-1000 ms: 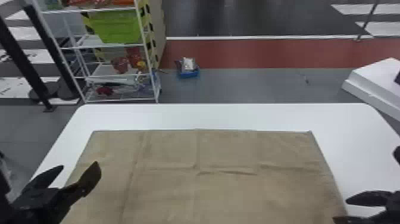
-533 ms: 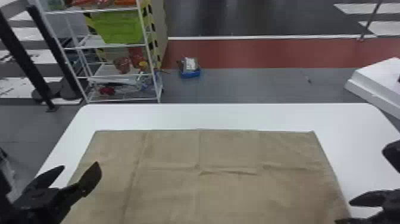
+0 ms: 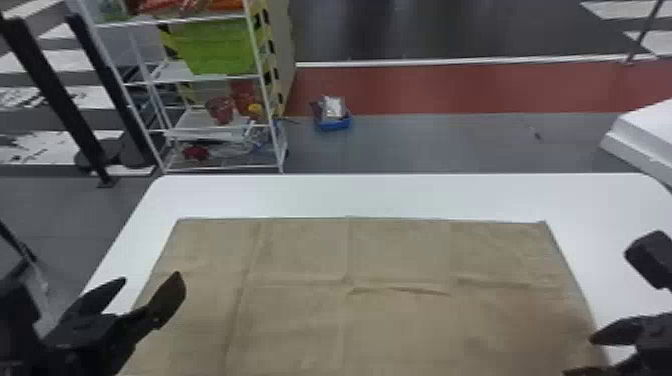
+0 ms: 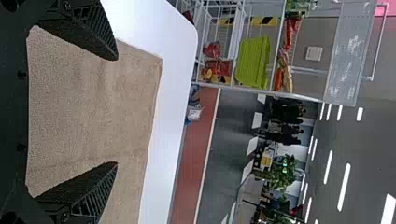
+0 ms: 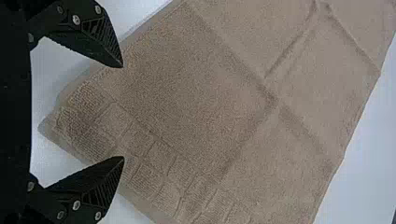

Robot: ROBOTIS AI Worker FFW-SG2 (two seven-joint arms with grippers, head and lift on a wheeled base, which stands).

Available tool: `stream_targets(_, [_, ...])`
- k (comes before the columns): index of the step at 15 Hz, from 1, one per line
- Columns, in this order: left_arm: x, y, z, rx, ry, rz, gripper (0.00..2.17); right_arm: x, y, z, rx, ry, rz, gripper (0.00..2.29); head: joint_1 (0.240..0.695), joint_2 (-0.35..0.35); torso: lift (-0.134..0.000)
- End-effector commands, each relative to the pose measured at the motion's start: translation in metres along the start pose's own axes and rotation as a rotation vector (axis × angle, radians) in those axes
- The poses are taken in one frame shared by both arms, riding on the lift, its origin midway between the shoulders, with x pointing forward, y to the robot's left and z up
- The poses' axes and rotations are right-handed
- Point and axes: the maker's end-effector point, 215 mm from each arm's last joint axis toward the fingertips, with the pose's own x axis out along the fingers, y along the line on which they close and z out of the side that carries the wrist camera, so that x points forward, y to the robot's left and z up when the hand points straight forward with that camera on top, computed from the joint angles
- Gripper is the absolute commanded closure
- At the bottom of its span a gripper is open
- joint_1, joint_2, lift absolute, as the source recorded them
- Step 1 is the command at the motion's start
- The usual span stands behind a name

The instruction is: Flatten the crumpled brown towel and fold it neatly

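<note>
The brown towel [image 3: 400, 320] lies spread out flat, with shallow creases near its middle. Over its left side is my left gripper [image 3: 150, 287], fingers apart. At the towel's near right edge stands my right gripper [image 3: 590, 355], also open. In the left wrist view the left gripper [image 4: 116, 112] has towel [image 4: 93, 102] beyond its parted fingers, none of it gripped. In the right wrist view the right gripper [image 5: 123, 112] is spread above a corner of the towel [image 5: 196, 93], where a band of woven squares runs along the edge.
The white table [image 3: 320, 195] borders the towel at the far side and on both sides. Behind it stand a wire shelf [image 3: 272, 100] with a green bin [image 3: 215, 47], and a blue box [image 3: 334, 120] on the floor. A white block [image 3: 645, 135] is at the far right.
The right arm's dark upper part has come further into the head view at the right edge. The view has shifted very slightly; the towel and left gripper look the same.
</note>
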Motion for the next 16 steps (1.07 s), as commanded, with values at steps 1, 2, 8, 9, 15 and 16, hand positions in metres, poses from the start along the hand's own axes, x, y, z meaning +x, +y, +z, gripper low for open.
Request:
stream_targets(1, [0.0, -0.001, 0.0, -0.006, -0.001, 0.0, 0.09, 0.004, 0.001, -0.005, -0.005, 0.024, -0.006, 0.2, 0.695, 0.106, -0.124])
stream_targets(2, [0.0, 0.0, 0.0, -0.006, -0.001, 0.001, 0.09, 0.005, 0.002, -0.007, -0.007, 0.035, -0.006, 0.2, 0.695, 0.106, -0.124])
stream_targets(8, [0.0, 0.001, 0.001, -0.006, -0.003, 0.001, 0.09, 0.006, 0.002, -0.02, -0.014, 0.074, -0.002, 0.2, 0.695, 0.101, -0.124])
stream_targets(9, [-0.001, 0.002, 0.001, -0.006, -0.004, 0.004, 0.09, 0.005, 0.002, -0.022, -0.014, 0.082, 0.004, 0.2, 0.695, 0.101, -0.124])
stream_targets(15, [-0.001, 0.003, 0.002, -0.007, -0.006, 0.005, 0.09, -0.001, 0.0, -0.034, -0.026, 0.117, 0.003, 0.3, 0.695, 0.096, -0.124])
stream_targets(16, [0.0, 0.002, 0.002, -0.008, -0.006, 0.004, 0.09, -0.001, -0.001, -0.033, -0.032, 0.117, -0.001, 0.36, 0.695, 0.092, -0.124])
